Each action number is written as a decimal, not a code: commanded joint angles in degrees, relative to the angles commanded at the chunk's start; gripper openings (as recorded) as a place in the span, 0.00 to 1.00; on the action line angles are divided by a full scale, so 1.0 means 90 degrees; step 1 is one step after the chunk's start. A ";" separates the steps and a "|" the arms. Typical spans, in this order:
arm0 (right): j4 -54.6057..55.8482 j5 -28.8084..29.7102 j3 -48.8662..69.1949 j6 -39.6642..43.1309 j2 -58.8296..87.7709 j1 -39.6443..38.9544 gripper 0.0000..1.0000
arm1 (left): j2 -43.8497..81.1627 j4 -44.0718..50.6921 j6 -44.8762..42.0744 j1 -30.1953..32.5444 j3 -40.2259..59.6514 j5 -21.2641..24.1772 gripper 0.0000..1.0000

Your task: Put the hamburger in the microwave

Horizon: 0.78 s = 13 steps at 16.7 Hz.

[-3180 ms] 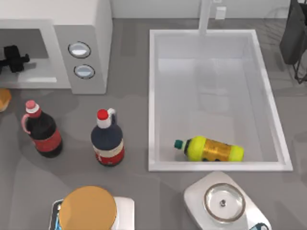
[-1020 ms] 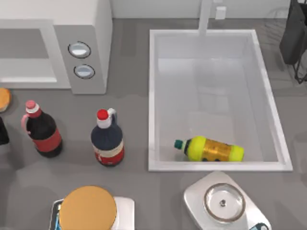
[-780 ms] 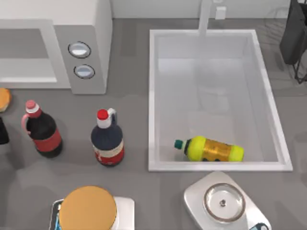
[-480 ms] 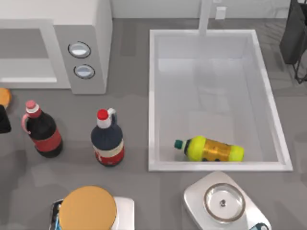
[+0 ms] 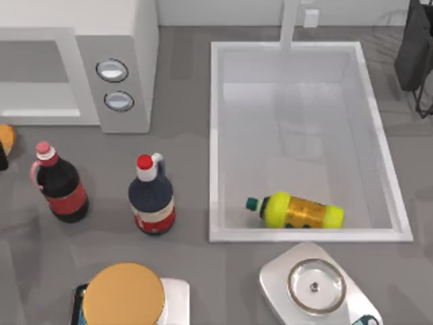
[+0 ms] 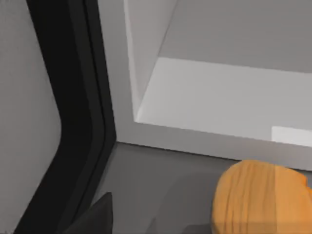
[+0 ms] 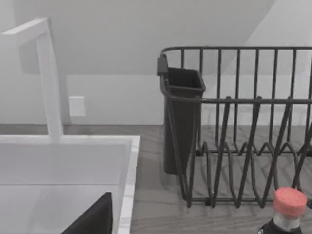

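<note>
The hamburger (image 5: 5, 138) sits on the counter at the table's left edge, just before the microwave (image 5: 122, 61). The left gripper (image 5: 2, 157) is beside it, jaw state unclear. A cola bottle (image 5: 59, 183) stands nearby.

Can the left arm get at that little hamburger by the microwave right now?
Probably yes. The hamburger lies on bare counter before the microwave, and the left gripper sits right beside it, nothing between them.
</note>
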<state>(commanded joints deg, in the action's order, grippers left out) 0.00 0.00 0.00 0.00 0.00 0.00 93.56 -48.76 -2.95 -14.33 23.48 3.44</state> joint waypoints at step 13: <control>0.0000 0.0000 0.0000 0.0000 0.0000 0.0000 1.00 | -0.1455 0.2052 0.0001 -0.0275 0.0304 -0.0009 1.00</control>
